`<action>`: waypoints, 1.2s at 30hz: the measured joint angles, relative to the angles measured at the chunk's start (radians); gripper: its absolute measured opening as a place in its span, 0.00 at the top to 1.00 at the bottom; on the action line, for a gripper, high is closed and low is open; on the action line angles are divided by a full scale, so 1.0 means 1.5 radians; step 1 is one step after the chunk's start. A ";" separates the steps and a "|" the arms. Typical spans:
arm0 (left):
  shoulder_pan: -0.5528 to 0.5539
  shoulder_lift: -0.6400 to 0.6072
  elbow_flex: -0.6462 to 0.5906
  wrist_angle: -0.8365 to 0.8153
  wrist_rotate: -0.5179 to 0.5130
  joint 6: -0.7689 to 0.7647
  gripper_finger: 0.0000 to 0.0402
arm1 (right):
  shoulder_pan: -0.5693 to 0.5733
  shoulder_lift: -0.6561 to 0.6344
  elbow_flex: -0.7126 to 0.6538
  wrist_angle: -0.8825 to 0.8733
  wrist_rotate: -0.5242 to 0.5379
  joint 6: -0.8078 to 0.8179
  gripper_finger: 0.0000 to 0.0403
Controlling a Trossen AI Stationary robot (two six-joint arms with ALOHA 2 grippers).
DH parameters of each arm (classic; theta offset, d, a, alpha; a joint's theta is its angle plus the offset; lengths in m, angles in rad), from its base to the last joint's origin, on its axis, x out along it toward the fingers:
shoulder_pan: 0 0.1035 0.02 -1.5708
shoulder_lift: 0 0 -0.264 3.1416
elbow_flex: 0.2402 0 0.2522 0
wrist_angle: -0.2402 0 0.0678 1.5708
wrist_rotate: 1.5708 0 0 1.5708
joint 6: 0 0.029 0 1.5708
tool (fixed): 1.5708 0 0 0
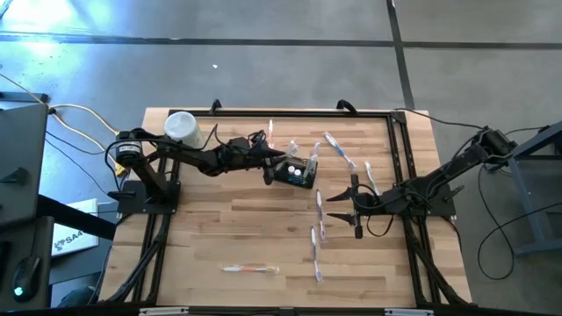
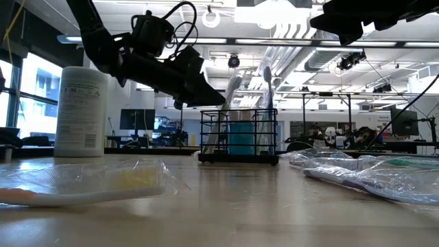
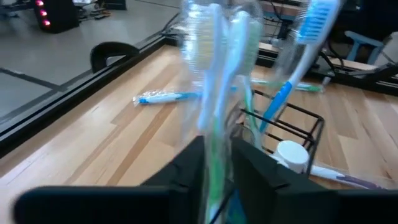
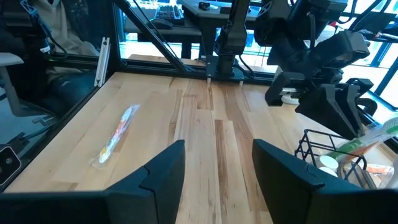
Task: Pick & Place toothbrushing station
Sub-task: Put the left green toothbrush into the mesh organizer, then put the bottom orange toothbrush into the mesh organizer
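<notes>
Small black wire-mesh caddy (image 1: 297, 172) judged light, rigid, tippy; best pinched at rim wire. Left gripper (image 3: 217, 177) pinched green wrapped toothbrush (image 3: 219, 93); right gripper (image 4: 214, 168) spread, empty.

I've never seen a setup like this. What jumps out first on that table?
The left arm's tool reaches over a small black wire caddy near the table's middle, with a wrapped toothbrush between its fingers. More wrapped toothbrushes lie scattered toward the right, where the right tool waits open, and a white container stands at the back left.
</notes>
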 joint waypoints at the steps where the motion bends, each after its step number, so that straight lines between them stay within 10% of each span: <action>1: 0.000 0.000 0.000 0.000 -0.009 -0.002 0.76 | 0.000 0.000 0.000 0.000 0.000 0.000 0.55; 10: -0.003 -0.002 0.000 0.037 0.007 0.022 0.51 | 0.000 0.000 0.000 0.000 0.000 -0.001 0.55; 26: -0.010 -0.070 0.000 0.032 0.004 0.078 0.50 | 0.000 0.000 0.000 -0.002 -0.002 0.000 0.55; 36: -0.079 -0.243 0.000 -0.262 -0.003 0.139 0.50 | 0.000 0.000 0.000 -0.022 -0.003 0.010 0.55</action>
